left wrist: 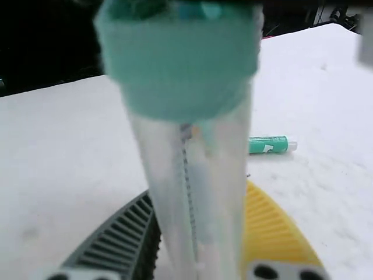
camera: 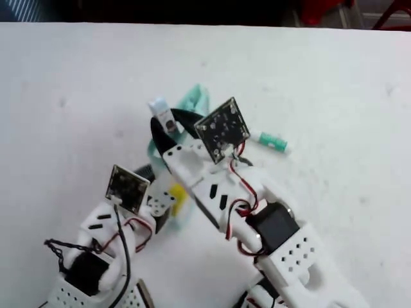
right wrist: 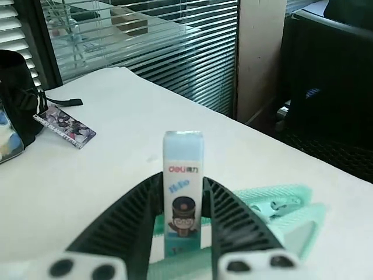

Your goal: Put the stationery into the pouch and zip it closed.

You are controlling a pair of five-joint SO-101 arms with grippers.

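The pouch (camera: 194,99) is translucent with teal trim and lies mid-table under both grippers. My left gripper (camera: 169,201), with one grey and one yellow finger, is shut on the pouch (left wrist: 180,64), whose zipper runs down between the fingers (left wrist: 274,233). My right gripper (camera: 165,126) is shut on a white and blue eraser (camera: 161,110) and holds it upright just above the pouch. In the right wrist view the eraser (right wrist: 183,169) stands between the black fingers (right wrist: 134,216), with the pouch (right wrist: 282,201) behind. A green pen (camera: 270,142) lies on the table to the right, seen also as a green pen (left wrist: 269,144) past the pouch.
The white table (camera: 334,83) runs wide to the left, right and far side, ending at a dark back edge. A black bag (right wrist: 14,93) and a printed card (right wrist: 65,123) lie farther off on the table in the right wrist view.
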